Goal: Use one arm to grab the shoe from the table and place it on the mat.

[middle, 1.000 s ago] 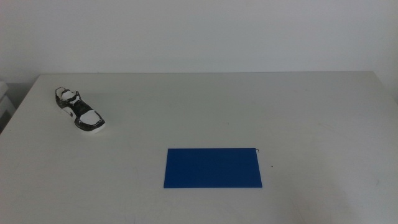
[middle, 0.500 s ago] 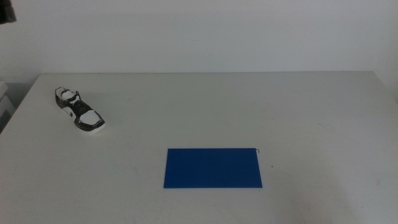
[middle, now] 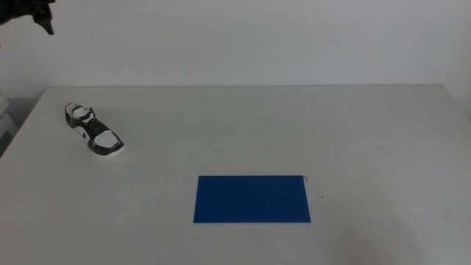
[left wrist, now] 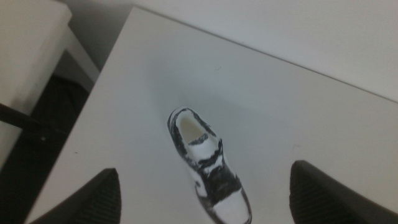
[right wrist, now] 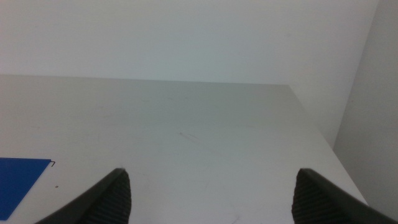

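Note:
The shoe (middle: 96, 130), white with black trim, lies on the table (middle: 294, 125) at the far left, toe pointing toward the front right. The blue mat (middle: 252, 199) lies flat at the front centre, well apart from the shoe. The left arm (middle: 29, 9) shows as a dark part in the top left corner of the middle view, high above the table. My left gripper (left wrist: 204, 168) is open and empty, above the shoe (left wrist: 208, 168), which sits between its jaws in the left wrist view. My right gripper (right wrist: 212, 170) is open and empty, with a corner of the mat (right wrist: 18, 183) in its view.
A white piece of furniture (left wrist: 31, 37) stands just beyond the table's left edge, with a dark gap beside it. A pale wall (middle: 243, 37) runs behind the table. The table's far right corner (right wrist: 289, 87) shows in the right wrist view.
A dark part of the left arm has come into the middle view's top left corner and moved rightward. The shoe and the mat have not moved.

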### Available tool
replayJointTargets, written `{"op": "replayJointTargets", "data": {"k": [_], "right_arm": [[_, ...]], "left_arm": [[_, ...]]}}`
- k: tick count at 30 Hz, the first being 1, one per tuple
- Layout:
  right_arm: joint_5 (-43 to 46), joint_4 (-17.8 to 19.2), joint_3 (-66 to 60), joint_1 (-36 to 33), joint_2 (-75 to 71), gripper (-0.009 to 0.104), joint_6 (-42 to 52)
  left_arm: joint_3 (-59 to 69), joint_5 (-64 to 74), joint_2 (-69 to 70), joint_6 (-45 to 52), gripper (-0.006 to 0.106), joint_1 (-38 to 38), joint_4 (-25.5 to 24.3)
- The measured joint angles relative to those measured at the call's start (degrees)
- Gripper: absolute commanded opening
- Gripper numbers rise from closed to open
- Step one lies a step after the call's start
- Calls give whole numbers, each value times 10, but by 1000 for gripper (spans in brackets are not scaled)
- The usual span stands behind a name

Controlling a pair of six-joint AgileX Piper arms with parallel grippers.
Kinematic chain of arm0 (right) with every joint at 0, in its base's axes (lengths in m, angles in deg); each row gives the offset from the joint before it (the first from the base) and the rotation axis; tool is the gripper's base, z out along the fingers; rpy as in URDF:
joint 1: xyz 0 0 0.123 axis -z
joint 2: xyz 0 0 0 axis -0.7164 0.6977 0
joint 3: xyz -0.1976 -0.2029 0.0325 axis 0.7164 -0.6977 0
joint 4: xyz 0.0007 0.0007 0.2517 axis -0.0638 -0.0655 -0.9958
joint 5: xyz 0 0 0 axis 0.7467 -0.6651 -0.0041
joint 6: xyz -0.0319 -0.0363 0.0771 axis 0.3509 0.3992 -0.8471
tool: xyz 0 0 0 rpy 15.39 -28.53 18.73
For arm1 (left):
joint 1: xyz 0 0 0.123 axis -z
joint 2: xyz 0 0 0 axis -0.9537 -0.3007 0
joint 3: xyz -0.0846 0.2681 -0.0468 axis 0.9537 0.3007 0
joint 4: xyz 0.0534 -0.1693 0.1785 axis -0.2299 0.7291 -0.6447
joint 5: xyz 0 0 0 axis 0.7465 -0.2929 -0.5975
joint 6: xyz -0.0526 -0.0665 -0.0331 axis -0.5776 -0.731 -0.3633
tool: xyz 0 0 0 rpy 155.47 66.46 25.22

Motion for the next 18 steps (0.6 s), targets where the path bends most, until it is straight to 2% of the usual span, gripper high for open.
{"op": "replayJointTargets", "data": {"k": [9,18], "right_arm": [[0,0,0,0,0,66,0],[0,0,0,0,0,66,0]], "left_arm": [[-78,9,-124,-72,92,0,5],[-87,7,-212,-144,92,3,11]]}}
